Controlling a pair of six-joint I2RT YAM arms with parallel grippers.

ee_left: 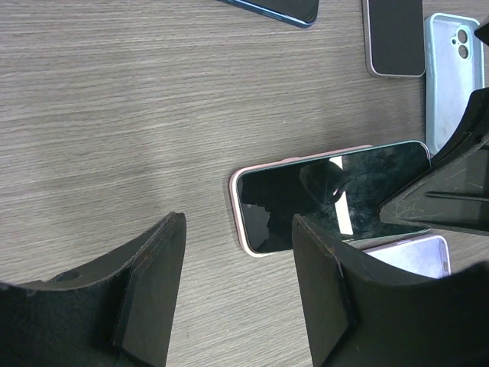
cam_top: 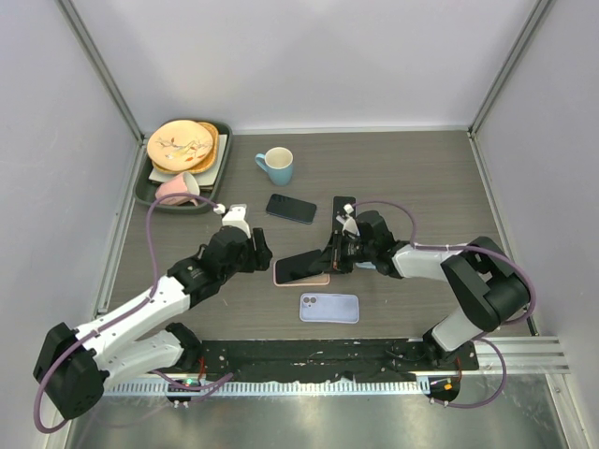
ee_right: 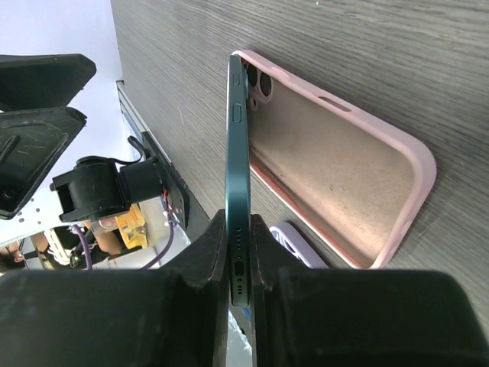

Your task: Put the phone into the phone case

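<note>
A dark-screened phone with a green edge is gripped at its charging end by my right gripper, which is shut on it. The phone tilts over the open pink case; its far end sits at the case's camera-hole end. In the right wrist view the phone is edge-on between the fingers. In the left wrist view the phone lies over the pink rim. My left gripper is open and empty, just left of the case, also seen from above.
A lavender case lies near the front. A dark phone and another black phone lie behind, with a light blue case beside them. A teal cup and a tray of plates stand at the back left.
</note>
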